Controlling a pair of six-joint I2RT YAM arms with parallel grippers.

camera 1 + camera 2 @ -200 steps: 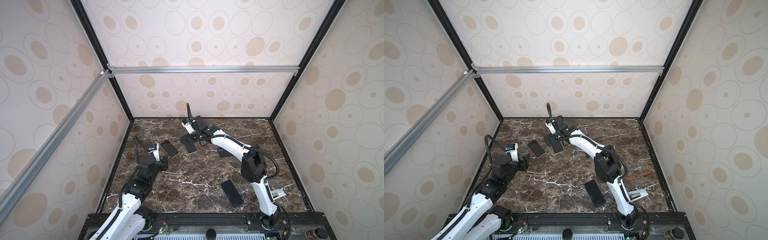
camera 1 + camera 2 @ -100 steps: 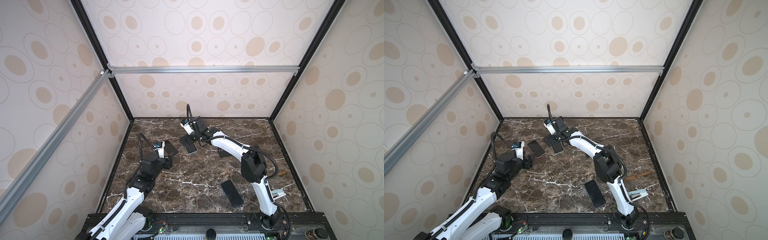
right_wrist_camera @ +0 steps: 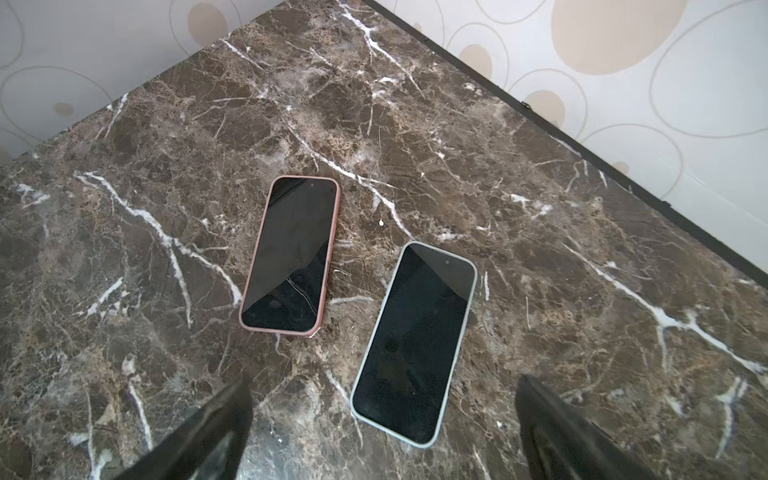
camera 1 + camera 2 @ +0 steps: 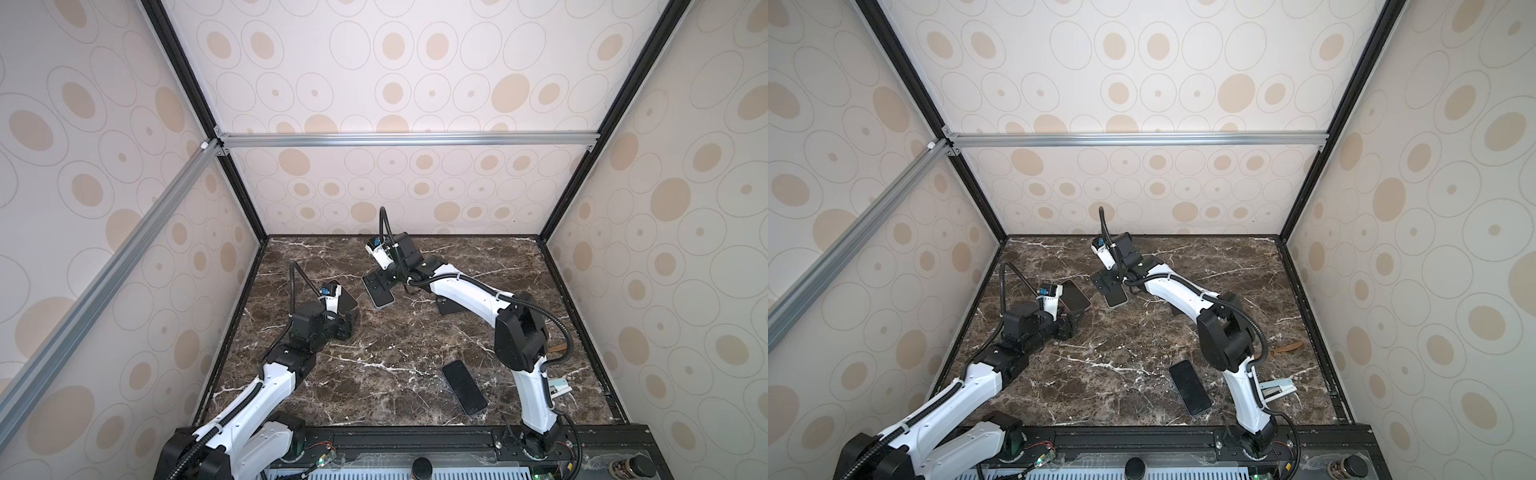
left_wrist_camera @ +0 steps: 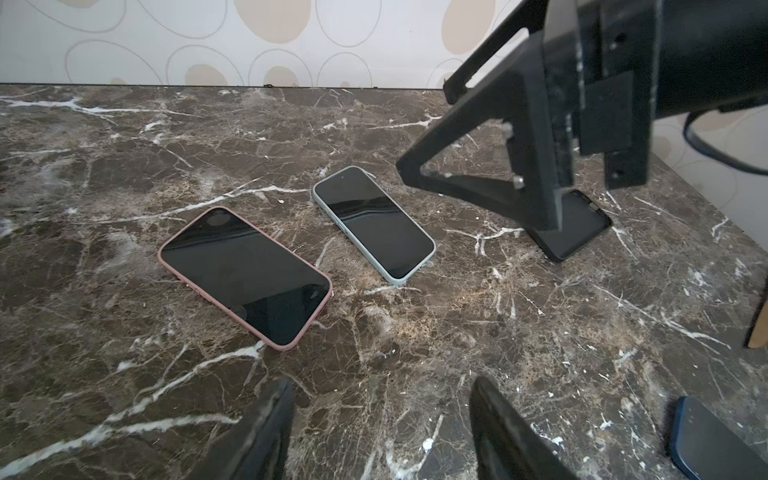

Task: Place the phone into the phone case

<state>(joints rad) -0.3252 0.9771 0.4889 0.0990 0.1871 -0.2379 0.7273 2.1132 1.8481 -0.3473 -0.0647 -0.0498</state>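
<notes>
Right fingers (image 3: 203, 434), spread wide and empty, hang over the pale-rimmed phone (image 3: 415, 340) lying flat on the desk (image 5: 415, 353) just ahead, seemingly poised to carry it to the black case (image 5: 579, 230) behind, while left fingers (image 5: 266, 434), half open and empty, face the pink-cased phone (image 5: 245, 274).

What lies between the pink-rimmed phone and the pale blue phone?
Nothing: in the right wrist view only bare marble tabletop separates the pink-rimmed phone from the pale blue phone.
</notes>
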